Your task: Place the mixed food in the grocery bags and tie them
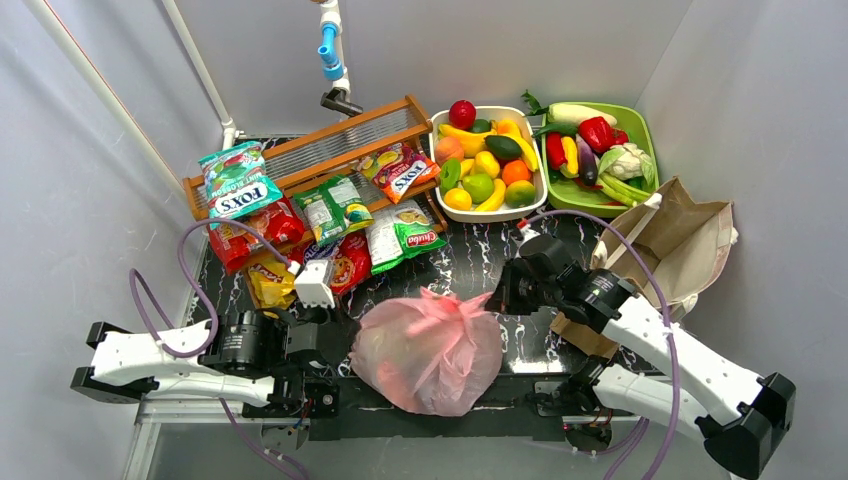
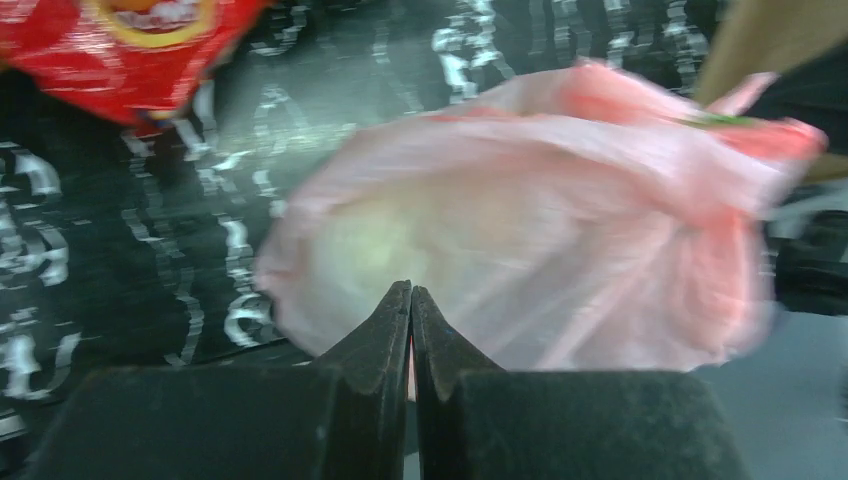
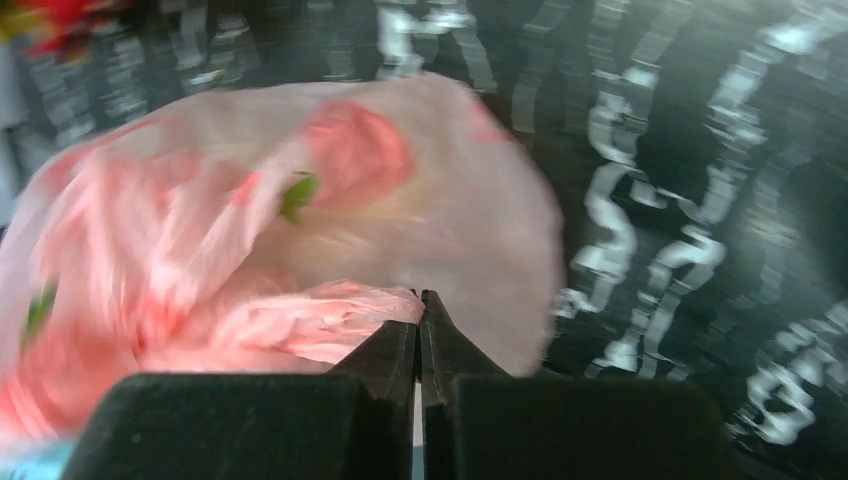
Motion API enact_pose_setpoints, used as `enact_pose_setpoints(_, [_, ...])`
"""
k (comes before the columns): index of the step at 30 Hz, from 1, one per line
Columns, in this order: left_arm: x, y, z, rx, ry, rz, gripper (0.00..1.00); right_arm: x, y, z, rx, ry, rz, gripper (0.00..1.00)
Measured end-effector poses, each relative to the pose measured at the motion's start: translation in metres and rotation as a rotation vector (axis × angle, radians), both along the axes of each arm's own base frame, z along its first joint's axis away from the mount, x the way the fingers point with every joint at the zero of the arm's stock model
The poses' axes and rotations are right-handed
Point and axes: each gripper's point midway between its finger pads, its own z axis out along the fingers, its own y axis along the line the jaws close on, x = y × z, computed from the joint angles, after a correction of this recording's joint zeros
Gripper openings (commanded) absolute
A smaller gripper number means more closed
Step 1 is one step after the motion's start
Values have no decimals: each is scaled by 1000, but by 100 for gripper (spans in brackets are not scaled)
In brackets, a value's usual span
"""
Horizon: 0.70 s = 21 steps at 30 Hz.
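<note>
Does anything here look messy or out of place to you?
Yes. The snack packets sprawl in a loose, overlapping heap by the wooden rack. The pink bag itself looks tidy, bunched closed on top.

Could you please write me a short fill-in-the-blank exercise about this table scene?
1. The jaws of the left gripper and the right gripper are both ___.
2. The pink bag lies ___ the two grippers.
3. The fruit sits in a ___ basket.
4. The brown paper bag stands on the robot's ___ side.
Missing words: shut; between; white; right.
</note>
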Motion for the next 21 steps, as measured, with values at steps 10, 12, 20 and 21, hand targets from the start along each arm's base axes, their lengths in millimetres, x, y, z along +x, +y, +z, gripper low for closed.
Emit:
enact_pose_setpoints(10, [3,46,-42,223,-15,17,25,-7,-56,-64,-293,129,-98,1])
enact_pose_setpoints(12, [3,43,-38,209,-31,-21,46,-10,-53,-63,-283,133,-68,1])
enact_pose_setpoints(20, [-15,-5,30,152,-111,-341,71,-18,-41,-51,-225,144,15,1])
enact_pose_setpoints(21, [-19,-16,41,156,-119,-391,71,-18,-39,-46,-212,139,24,1])
